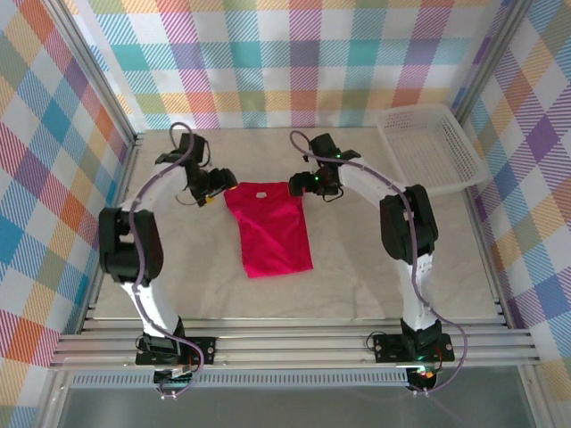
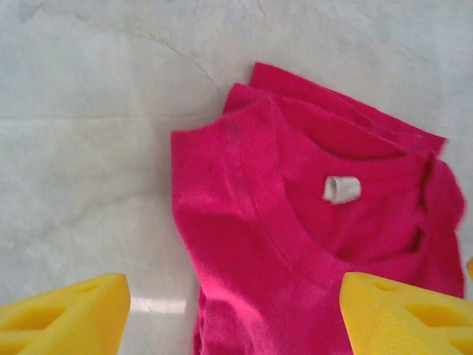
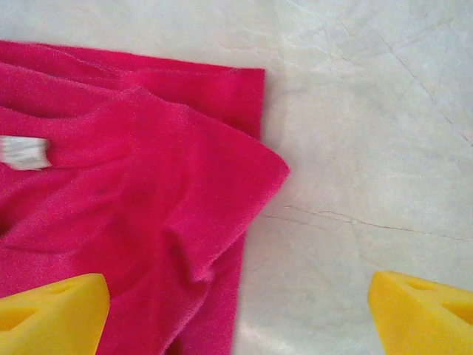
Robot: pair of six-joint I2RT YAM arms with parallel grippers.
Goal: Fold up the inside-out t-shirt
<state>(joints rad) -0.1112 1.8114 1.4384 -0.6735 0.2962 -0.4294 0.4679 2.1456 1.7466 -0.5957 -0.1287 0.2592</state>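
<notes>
The inside-out t-shirt (image 1: pixel 269 230) lies flat on the table as a narrow crimson rectangle, neckline and small white tag (image 1: pixel 261 191) at its far end. My left gripper (image 1: pixel 212 189) hovers at the shirt's far left corner, jaws open above the fabric (image 2: pixel 273 244). The white tag (image 2: pixel 341 189) sits inside the collar. My right gripper (image 1: pixel 303 185) hovers at the far right corner, open, with the shirt's corner (image 3: pixel 148 207) and bare table between its yellow fingers (image 3: pixel 52 314). Neither gripper holds cloth.
A white mesh basket (image 1: pixel 433 147) stands at the back right corner. The pale marble-patterned table (image 1: pixel 384 285) spreads around the shirt. Checked walls enclose the table on three sides.
</notes>
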